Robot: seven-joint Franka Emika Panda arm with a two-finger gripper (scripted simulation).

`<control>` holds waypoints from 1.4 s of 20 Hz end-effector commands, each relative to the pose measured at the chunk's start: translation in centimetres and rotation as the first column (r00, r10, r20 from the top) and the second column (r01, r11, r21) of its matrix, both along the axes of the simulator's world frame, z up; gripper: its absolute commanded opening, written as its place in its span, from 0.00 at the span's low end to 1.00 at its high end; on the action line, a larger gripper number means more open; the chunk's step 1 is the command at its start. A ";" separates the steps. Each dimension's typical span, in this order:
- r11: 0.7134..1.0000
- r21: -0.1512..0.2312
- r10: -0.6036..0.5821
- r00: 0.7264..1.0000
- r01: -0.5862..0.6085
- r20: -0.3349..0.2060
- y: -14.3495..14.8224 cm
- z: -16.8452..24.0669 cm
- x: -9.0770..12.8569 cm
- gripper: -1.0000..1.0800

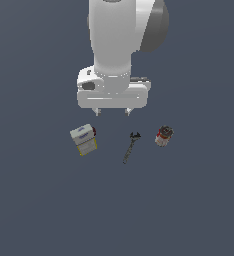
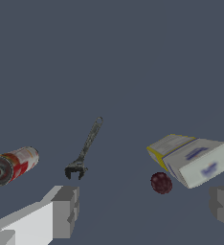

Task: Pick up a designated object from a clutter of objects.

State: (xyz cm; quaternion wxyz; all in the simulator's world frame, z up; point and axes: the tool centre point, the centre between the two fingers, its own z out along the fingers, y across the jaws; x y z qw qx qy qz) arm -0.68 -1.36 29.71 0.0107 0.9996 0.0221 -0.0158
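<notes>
Grey floor, slender dark wrench (image 1: 131, 147) (small jawed head), lying flat

The scene is seen from high overhead in the exterior view, looking down. From the wrist view it is seen low and close. Shared by both are the slender dark metal wrench (image 1: 131, 147) (image 2: 84, 150), white-blue-yellow box (image 1: 84, 140) (image 2: 193, 159) and red-white can (image 1: 164, 135) (image 2: 12, 165).

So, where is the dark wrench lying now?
In the exterior view the wrench lies flat on the floor between the box on that view's left and the can on its right, touching neither, just below the open gripper.
</notes>
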 end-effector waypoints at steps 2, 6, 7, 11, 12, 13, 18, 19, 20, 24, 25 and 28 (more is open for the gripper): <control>1.000 0.000 0.000 1.000 0.000 0.000 0.0 0.0 0.0 0.96; 1.000 -0.008 -0.001 1.000 0.001 -0.004 -0.4 0.5 -0.1 0.96; 1.000 -0.011 -0.002 1.000 0.002 -0.006 -0.6 0.6 -0.2 0.96; 1.000 -0.016 -0.003 1.000 0.003 -0.009 -0.9 1.0 -0.3 0.96; 1.000 -0.016 -0.003 1.000 0.003 -0.009 -0.8 1.0 -0.3 0.96; 1.000 -0.016 -0.003 1.000 0.003 -0.009 -0.8 0.9 -0.3 0.96; 1.000 -0.016 -0.014 1.000 0.014 -0.007 -0.6 0.3 -0.2 0.96; 1.000 -0.015 -0.020 1.000 0.019 -0.007 -0.5 0.1 -0.2 0.96; 1.000 -0.015 -0.026 1.000 0.026 -0.006 -0.4 -0.2 -0.1 0.96; 0.998 -0.015 -0.059 0.998 0.059 -0.002 0.2 -1.9 0.1 0.96; 0.997 -0.015 -0.070 0.998 0.070 -0.001 0.4 -2.5 0.1 0.96; 0.994 -0.013 -0.107 0.994 0.107 0.004 1.1 -4.3 0.2 0.96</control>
